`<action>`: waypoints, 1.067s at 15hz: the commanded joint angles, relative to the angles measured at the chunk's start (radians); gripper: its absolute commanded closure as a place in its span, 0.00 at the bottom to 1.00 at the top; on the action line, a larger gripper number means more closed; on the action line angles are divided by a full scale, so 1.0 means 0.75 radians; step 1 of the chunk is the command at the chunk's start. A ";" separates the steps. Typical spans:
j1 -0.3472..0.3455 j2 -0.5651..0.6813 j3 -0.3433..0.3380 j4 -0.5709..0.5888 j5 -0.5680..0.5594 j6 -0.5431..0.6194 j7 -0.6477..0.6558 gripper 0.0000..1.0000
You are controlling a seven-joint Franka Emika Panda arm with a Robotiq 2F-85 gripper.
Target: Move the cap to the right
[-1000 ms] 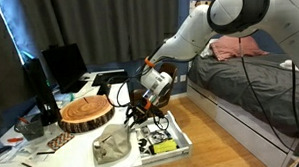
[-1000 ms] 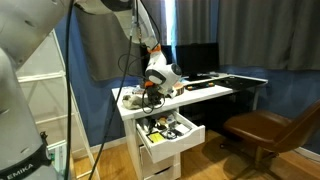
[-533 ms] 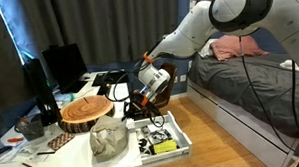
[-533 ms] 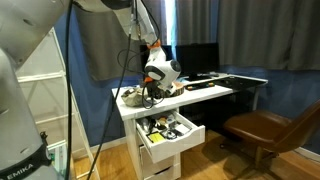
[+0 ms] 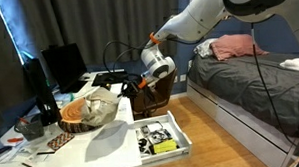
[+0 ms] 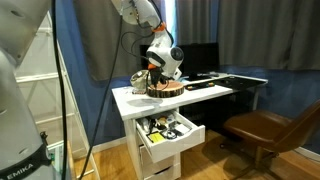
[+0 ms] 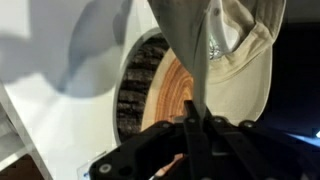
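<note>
The cap [image 5: 96, 109] is pale beige. It hangs from my gripper [image 5: 125, 89], just above the round wood slab [image 5: 79, 118] on the white desk [image 5: 110, 153]. In the wrist view the fingers [image 7: 195, 128] are shut on the cap's crown [image 7: 186, 40], and the brim [image 7: 238, 55] hangs beyond over the slab [image 7: 165, 95]. The gripper [image 6: 150, 72] and cap [image 6: 141, 80] also show in an exterior view, above the slab [image 6: 168, 88].
An open drawer [image 5: 163, 136] full of small items sticks out below the desk front; it also shows in an exterior view [image 6: 165, 130]. A monitor [image 5: 62, 65] and keyboard stand at the desk's back. A bed [image 5: 260, 85] and a brown chair [image 6: 265, 130] are nearby.
The gripper has lifted the cap off the desk's front part and carried it up and back over the wood slab.
</note>
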 commanded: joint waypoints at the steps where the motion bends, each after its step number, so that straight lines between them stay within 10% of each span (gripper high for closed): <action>1: 0.024 0.006 -0.051 0.089 0.269 0.074 -0.059 0.99; 7: 0.097 0.217 -0.095 0.411 0.665 0.266 -0.149 0.99; 16: 0.322 0.639 -0.119 0.913 0.610 0.506 -0.079 0.99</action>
